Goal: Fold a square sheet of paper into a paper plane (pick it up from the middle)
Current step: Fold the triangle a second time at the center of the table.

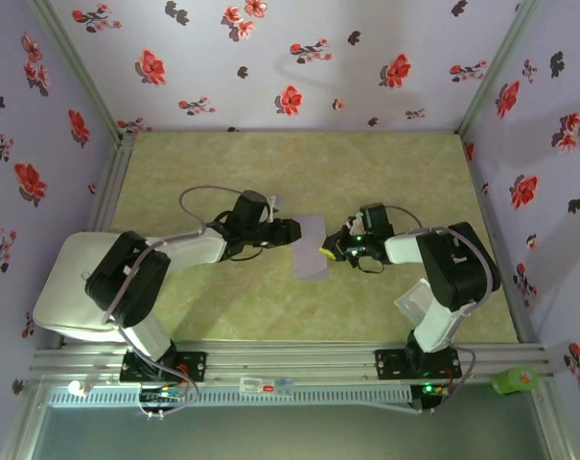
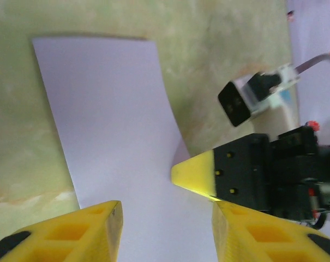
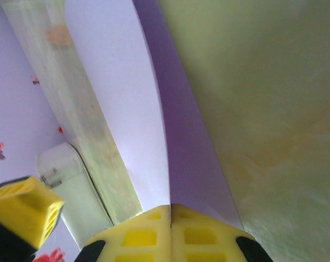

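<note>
Two arms reach inward from either side and meet at the middle of the green surface, elbows bent and wrists low. The square sheet of paper lies there between them. The left gripper hangs over the sheet's left part with its yellow fingers spread, and we see paper in the gap. The right gripper is pressed together on the sheet's right edge, pinching it. From above the sheet reads as a flat lavender patch. The wrist views show the pinched edge curling up off the surface while the far part lies flat.
</note>
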